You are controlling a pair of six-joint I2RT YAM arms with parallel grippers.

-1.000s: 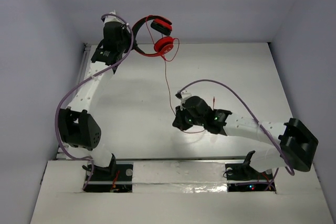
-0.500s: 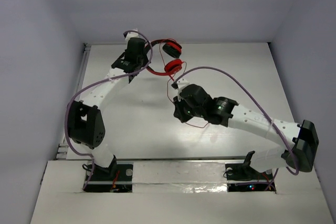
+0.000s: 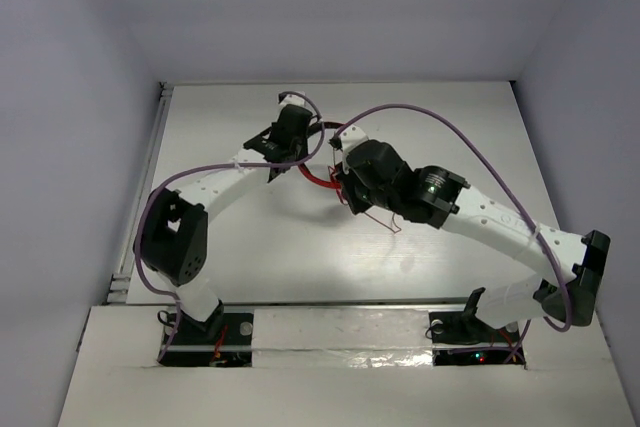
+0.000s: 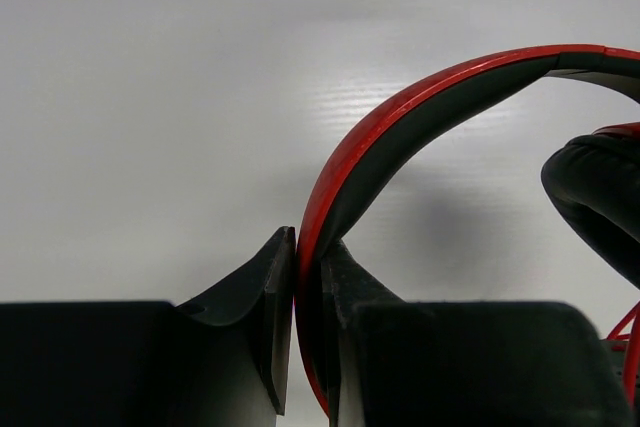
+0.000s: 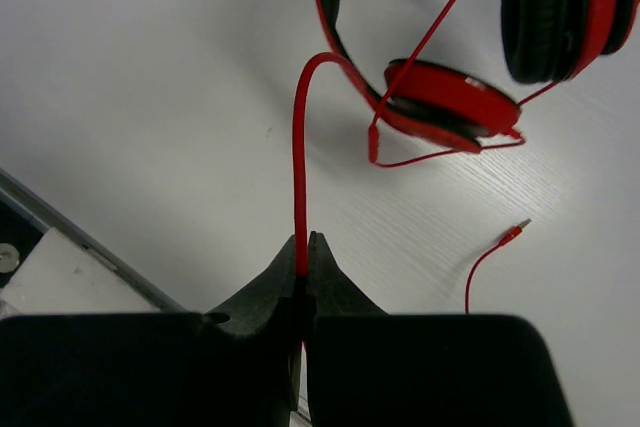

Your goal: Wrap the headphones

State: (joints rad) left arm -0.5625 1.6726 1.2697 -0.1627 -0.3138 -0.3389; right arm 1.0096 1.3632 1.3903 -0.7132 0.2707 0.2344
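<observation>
White bench point(image 3: 470, 127), bare surface.
Left gripper point(image 4: 308, 247): jaws clamped on the black-and-red headband point(image 4: 400, 132).
Right gripper point(image 5: 304, 247): jaws pinched on the thin red cable point(image 5: 298, 167).
Headphones point(image 5: 452, 99): between both grippers, mid-bench, nearer the far edge; red earcups, black pads.
Cable: looped slack beside the earcups.
Jack plug point(image 5: 513, 233): lying loose, apart from the earcups.

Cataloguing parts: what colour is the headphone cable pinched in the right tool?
Red; the cable shows best in the right wrist view.
</observation>
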